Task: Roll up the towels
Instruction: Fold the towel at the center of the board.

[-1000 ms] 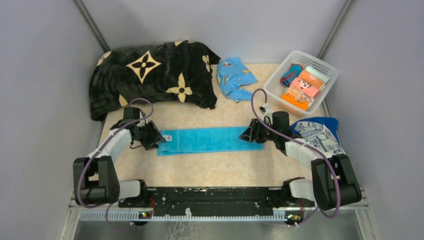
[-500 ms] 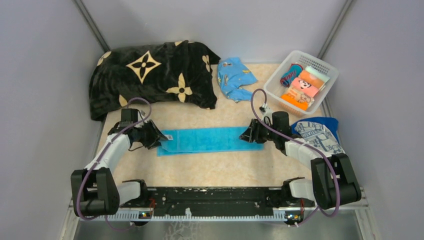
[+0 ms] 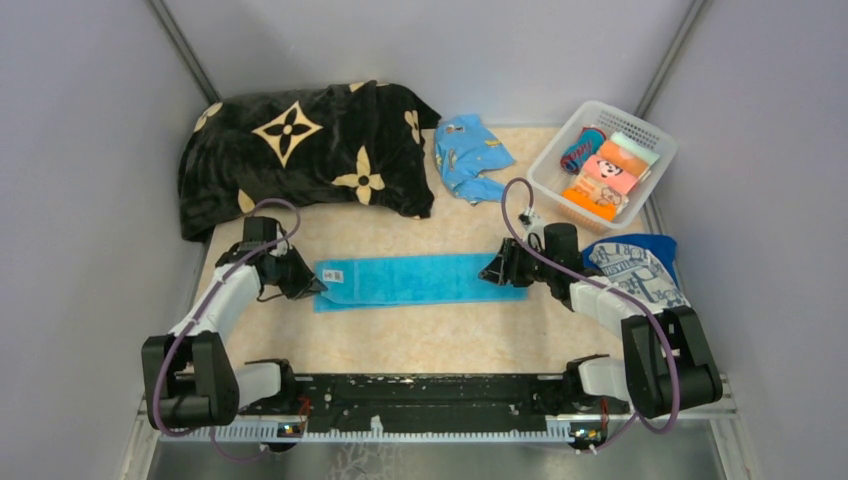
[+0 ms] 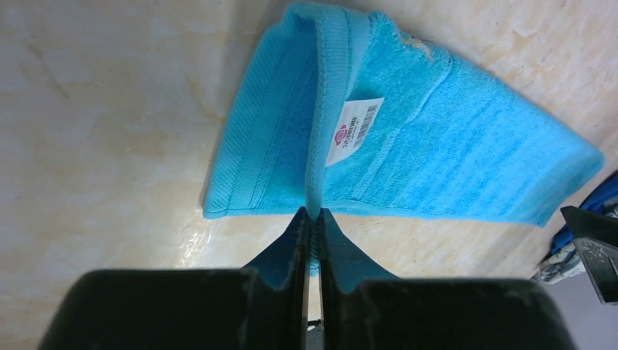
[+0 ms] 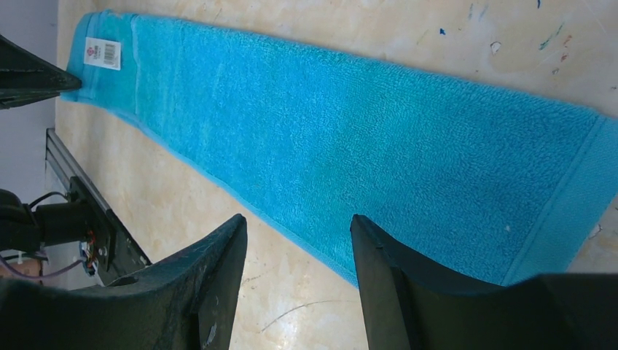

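The turquoise towel (image 3: 420,279) lies folded into a long strip across the table's middle, with a white label near its left end (image 4: 354,130). My left gripper (image 3: 312,284) is shut on that left end, pinching a raised hem (image 4: 315,146). My right gripper (image 3: 497,272) is open at the towel's right end, its jaws straddling the near edge (image 5: 299,233). The white towel with dark-blue print (image 3: 636,272) lies on the royal-blue towel (image 3: 660,247) at the right, behind my right arm.
A black blanket with cream flowers (image 3: 300,150) fills the back left. A light-blue printed cloth (image 3: 468,155) lies at the back middle. A white basket (image 3: 648,140) with rolled cloths stands at the back right. Grey walls close in both sides.
My left gripper has shifted slightly, closing on the towel's left end. The right arm has not moved.
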{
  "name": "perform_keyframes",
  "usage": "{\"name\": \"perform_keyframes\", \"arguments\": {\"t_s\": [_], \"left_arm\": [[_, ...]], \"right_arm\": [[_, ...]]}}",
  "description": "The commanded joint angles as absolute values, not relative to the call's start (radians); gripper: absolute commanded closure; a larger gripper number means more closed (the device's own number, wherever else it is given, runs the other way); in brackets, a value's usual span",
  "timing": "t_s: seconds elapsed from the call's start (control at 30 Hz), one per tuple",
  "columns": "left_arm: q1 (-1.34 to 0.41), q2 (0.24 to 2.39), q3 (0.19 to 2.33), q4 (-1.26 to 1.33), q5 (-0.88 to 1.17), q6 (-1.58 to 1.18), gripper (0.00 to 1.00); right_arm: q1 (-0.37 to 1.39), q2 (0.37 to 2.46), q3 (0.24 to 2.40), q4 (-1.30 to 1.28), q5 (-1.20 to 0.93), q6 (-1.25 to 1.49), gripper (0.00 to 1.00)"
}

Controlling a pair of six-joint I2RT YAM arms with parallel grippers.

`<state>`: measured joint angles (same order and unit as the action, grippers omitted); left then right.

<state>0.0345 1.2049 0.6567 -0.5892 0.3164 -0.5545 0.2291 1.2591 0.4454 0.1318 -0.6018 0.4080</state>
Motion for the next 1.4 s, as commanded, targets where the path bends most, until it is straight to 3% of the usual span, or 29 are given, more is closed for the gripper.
{"name": "perform_keyframes", "arguments": {"t_s": [0.0, 0.33, 1.0, 1.37], "left_arm": [[0.032, 1.186, 0.723, -0.699, 0.239, -0.565, 0.90], [0.032, 1.211, 0.780, -0.845, 0.141, -0.582, 0.87], [0.030, 1.412, 0.696, -0.782, 0.023, -0.725, 0.91], [0.029, 1.416, 0.730, -0.763, -0.057, -0.729, 0.59]], "right_arm": [[0.237, 1.267, 0.471, 0.130, -0.554, 0.389, 0.45], [0.216, 1.278, 0.445, 0.093, -0.451, 0.424, 0.45], [0.159, 1.325, 0.443, 0.039, -0.353, 0.425, 0.43], [0.160, 1.277, 0.474, 0.001, -0.413, 0.388, 0.42]]}}
